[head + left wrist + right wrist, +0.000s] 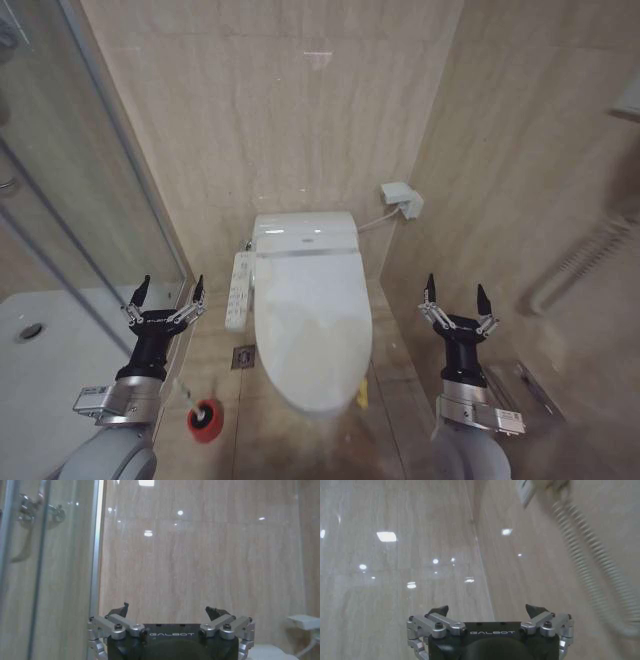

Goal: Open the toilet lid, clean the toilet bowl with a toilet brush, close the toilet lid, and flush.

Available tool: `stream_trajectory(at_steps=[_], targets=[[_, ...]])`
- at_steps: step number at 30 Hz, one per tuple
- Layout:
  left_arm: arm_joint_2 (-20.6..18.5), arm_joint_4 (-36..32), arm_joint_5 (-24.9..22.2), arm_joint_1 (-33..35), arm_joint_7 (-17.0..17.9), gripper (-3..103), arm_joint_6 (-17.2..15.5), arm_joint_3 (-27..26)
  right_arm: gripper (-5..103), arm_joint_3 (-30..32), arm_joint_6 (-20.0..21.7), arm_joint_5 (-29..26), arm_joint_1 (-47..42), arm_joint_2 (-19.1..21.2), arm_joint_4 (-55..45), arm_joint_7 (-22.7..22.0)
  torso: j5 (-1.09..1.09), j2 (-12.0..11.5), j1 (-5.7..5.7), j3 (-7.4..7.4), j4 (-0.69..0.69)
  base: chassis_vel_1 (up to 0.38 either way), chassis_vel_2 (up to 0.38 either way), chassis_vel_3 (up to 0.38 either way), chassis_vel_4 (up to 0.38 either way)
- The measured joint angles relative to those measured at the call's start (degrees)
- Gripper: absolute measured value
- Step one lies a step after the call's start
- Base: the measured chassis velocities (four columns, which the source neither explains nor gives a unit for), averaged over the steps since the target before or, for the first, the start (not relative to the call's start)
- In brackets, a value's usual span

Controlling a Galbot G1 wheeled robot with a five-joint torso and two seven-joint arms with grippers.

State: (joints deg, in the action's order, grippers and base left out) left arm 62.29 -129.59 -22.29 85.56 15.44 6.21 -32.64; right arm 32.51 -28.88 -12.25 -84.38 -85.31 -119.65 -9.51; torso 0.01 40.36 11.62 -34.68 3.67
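The white toilet lid (312, 310) lies shut over the toilet bowl, hiding the bowl's inside; a small yellow tag (361, 396) hangs near its front right. A white button panel (239, 290) runs along the toilet's left side. The toilet brush (184, 391) stands in its red round holder (205, 419) on the floor left of the toilet. My left gripper (170, 287) (171, 609) is open, raised left of the toilet, above the holder. On the other side of the toilet my right gripper (456, 291) (487, 609) is held up, also open. Neither holds anything.
A glass shower screen (95, 190) and white shower floor (50, 350) are at the left. Beige tiled walls close in behind and to the right. A wall socket (402, 198) with a cable sits right of the tank. A spiral hose (590, 573) hangs on the right wall. A floor drain (243, 357) lies beside the toilet.
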Motion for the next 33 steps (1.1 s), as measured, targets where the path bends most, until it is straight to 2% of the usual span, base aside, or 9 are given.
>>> stream_trajectory(at_steps=[7, 8, 11, 13, 15, 33], targets=[[-0.3, 1.4, -0.1, -1.2, 0.0, 100, 0.0, 1.0, 100, 0.0, -0.1, 0.1, 0.3, -0.4, 0.9, 0.0, 0.03, 0.0, 0.00, 0.00, 0.01, 0.364, -0.363, -0.367, 0.377], [-0.4, 1.7, -0.1, -1.5, 0.0, 100, 0.1, 1.1, 100, 0.0, -0.2, 0.1, 0.4, -0.6, 1.1, 0.0, -0.06, 0.0, -0.04, 0.02, 0.00, 0.281, -0.357, -0.285, 0.300], [-0.5, 2.3, -0.2, -2.0, 0.0, 100, 0.1, 1.4, 100, -0.1, -0.3, 0.2, 0.6, -0.7, 1.6, 0.0, 0.04, 0.0, -0.04, 0.01, -0.01, 0.296, -0.273, -0.276, 0.258], [-0.6, 2.8, -0.3, -2.7, -0.1, 100, 0.1, 1.7, 100, -0.1, -0.4, 0.3, 0.8, -0.7, 1.9, 0.0, -0.02, 0.0, -0.05, 0.02, 0.02, 0.137, -0.152, -0.203, 0.167], [-0.5, 3.4, -0.4, -3.2, -0.1, 100, 0.1, 2.1, 100, -0.1, -0.4, 0.3, 1.0, -0.7, 2.3, 0.0, 0.00, 0.0, -0.03, 0.00, -0.02, 0.032, -0.056, -0.045, 0.102], [1.0, 5.7, -0.1, -4.8, -0.2, 100, 0.4, 4.1, 100, -0.3, 0.4, 0.4, 1.7, 0.0, 3.4, -1.5, 0.00, 0.0, 0.00, 0.00, 0.01, -0.025, 0.018, 0.022, -0.023]])
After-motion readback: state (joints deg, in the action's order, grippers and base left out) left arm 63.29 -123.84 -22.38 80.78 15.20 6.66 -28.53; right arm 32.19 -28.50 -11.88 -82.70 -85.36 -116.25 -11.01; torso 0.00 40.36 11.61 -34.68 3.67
